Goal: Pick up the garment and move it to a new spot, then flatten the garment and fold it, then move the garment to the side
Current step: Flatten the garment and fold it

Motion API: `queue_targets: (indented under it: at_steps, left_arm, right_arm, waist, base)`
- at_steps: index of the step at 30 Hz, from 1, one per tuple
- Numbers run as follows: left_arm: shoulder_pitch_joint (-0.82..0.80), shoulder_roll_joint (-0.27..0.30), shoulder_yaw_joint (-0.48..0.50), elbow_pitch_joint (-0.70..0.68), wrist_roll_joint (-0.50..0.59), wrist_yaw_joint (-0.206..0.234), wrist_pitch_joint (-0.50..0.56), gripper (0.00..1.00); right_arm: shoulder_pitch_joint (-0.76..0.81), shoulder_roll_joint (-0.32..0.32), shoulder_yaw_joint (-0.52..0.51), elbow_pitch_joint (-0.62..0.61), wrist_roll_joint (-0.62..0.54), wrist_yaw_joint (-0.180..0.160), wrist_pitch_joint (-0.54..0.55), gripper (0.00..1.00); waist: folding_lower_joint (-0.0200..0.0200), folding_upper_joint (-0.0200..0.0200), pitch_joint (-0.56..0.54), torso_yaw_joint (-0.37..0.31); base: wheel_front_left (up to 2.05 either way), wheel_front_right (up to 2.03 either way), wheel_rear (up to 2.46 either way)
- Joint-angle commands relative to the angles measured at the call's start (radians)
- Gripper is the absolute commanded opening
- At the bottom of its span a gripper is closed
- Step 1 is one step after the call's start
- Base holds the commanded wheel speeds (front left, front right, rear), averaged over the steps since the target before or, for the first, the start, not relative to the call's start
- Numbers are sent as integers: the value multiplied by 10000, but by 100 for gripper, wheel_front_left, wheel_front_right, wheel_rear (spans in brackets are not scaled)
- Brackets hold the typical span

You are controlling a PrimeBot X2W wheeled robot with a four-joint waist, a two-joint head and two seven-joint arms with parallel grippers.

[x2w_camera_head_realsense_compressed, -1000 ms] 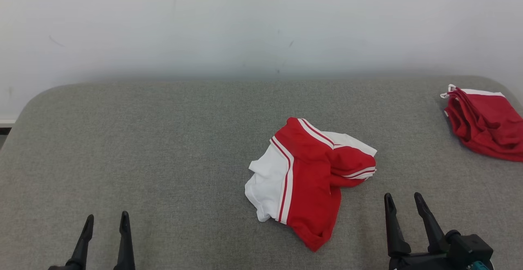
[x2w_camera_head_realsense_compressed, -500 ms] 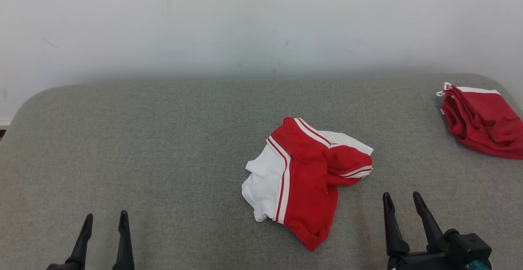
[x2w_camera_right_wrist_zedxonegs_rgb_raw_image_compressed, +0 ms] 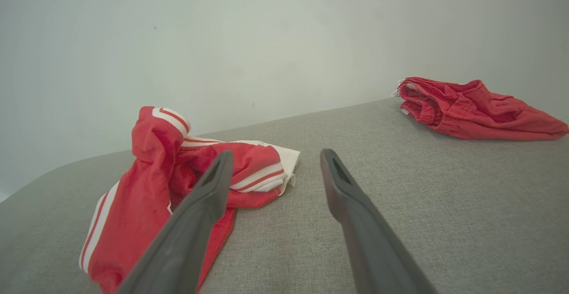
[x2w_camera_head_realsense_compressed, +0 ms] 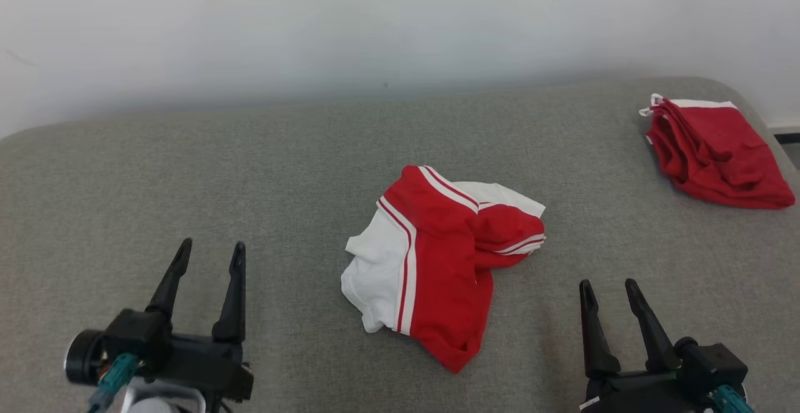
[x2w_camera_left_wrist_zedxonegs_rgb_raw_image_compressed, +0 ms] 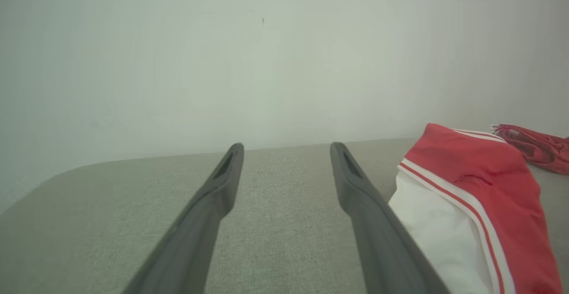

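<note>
A crumpled red and white garment [x2w_camera_head_realsense_compressed: 437, 257] with striped trim lies in a heap near the middle of the grey padded surface [x2w_camera_head_realsense_compressed: 187, 169]. It shows too at the right of the left wrist view, garment [x2w_camera_left_wrist_zedxonegs_rgb_raw_image_compressed: 471, 205], and at the left of the right wrist view, garment [x2w_camera_right_wrist_zedxonegs_rgb_raw_image_compressed: 151, 191]. My left gripper [x2w_camera_head_realsense_compressed: 209, 253] is open over bare fabric, well to the left of the heap. My right gripper [x2w_camera_head_realsense_compressed: 606, 288] is open too, just right of the heap and a little nearer to me. Nothing is between either pair of fingers.
A second, all-red garment [x2w_camera_head_realsense_compressed: 712, 150] with a white edge lies bunched at the far right corner of the surface, also seen as the red garment [x2w_camera_right_wrist_zedxonegs_rgb_raw_image_compressed: 471, 107]. A pale wall [x2w_camera_head_realsense_compressed: 400, 25] rises behind the surface. The rounded right edge [x2w_camera_head_realsense_compressed: 772, 132] drops off beside the red bundle.
The head camera has turned and tilted, shifting the whole picture left and up. My left arm has come forward and higher into view, its wrist body now showing. The garment lies unchanged.
</note>
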Motion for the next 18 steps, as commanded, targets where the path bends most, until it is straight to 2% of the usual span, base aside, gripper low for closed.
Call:
queue_targets:
  at_steps: [1, 14, 18]
  left_arm:
    - [-256, 52, -142, 96, -78, 8, -32, 100]
    - [-2690, 708, -2277, 2270, -1059, 9, -34, 100]
    - [-3320, 960, -3361, 3227, -1569, 9, -32, 100]
  right_arm:
    - [-125, 46, 32, -19, 16, -26, -1, 100]
    - [-556, 172, -61, -81, 50, -26, -1, 100]
    - [-670, 208, -116, -115, 69, -26, -1, 100]
  waist:
    - [-1, -1, 323, -340]
    - [-1, -1, 1345, -1583]
    - [-1, -1, 1589, -1859]
  base:
    - [0, 0, 0]
    - [0, 0, 0]
    - [0, 0, 0]
